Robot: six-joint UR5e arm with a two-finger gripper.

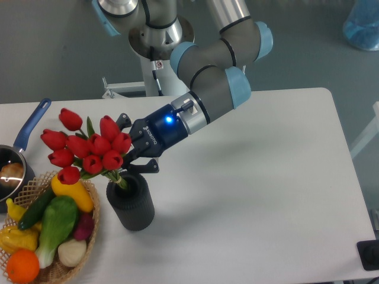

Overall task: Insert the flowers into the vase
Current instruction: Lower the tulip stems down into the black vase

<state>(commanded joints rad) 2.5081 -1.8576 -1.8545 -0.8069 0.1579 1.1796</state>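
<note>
The flowers (89, 149), a bunch of red tulips with green leaves, lean up and to the left, and their pale stems dip into the mouth of the vase (131, 204). This vase is a short dark grey ribbed cylinder standing at the front left of the white table. My gripper (131, 148) comes in from the right, just above the vase, and is shut on the flowers near the base of the blooms. The tulip heads hide its fingertips. A blue light glows on the wrist.
A wicker basket (92, 228) of vegetables and fruit stands right beside the vase on its left. A blue-handled saucepan (31, 125) sits at the left edge. The robot base stands behind the table. A small black object (368, 254) is at the front right corner.
</note>
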